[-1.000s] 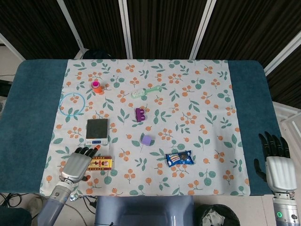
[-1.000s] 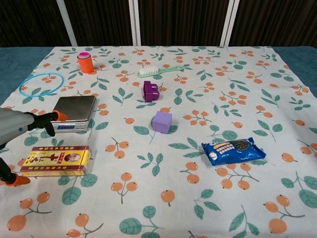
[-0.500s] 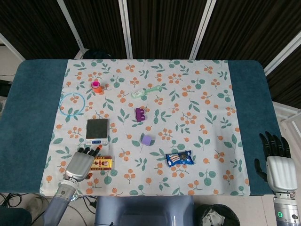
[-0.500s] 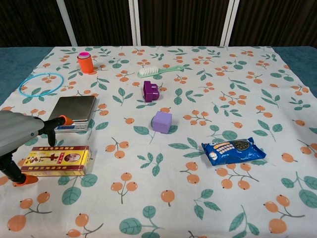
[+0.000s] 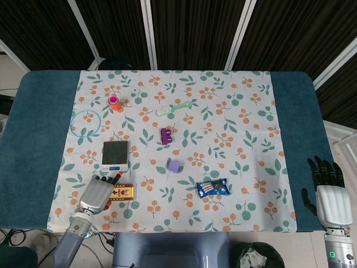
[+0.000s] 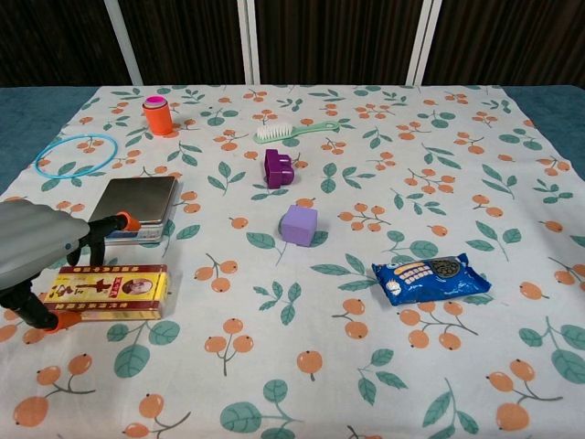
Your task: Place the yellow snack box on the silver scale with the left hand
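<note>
At the desk's [image 5: 39, 111] near-left corner, the left hand [image 6: 32, 251] straddles the left end of the single yellow box [image 6: 110, 291], its orange-tipped fingers [image 6: 123, 220] spread over the far edge and the thumb tip at the near edge; whether they press the carton cannot be told. The box lies flat on the floral cloth [image 6: 366, 165], apart from the one silver scale [image 6: 137, 203] at its 12 o'clock. Red characters and a small portrait mark the box lid, too small to read. The scale's plate is bare, with a blue display strip along its near edge.

At the scale's 10 o'clock lies one blue ring [image 6: 77, 154], close to the cloth's left border; at its 12 o'clock stands one orange cup [image 6: 157, 115] with a pink top. Moving right, one green brush [image 6: 294, 131] lies near the far edge, with one dark purple block [image 6: 278, 168] at its 6 o'clock and one lilac cube [image 6: 298, 224] nearer still. At the cube's 4 o'clock sits one blue biscuit packet [image 6: 431, 277], picturing a dark sandwich biscuit; its lettering is illegible.

Right of the packet the cloth is open floral print out to the teal desk margin. Off the desk's near-right corner the right hand [image 5: 326, 192] hangs with fingers loosely spread, holding nothing.
</note>
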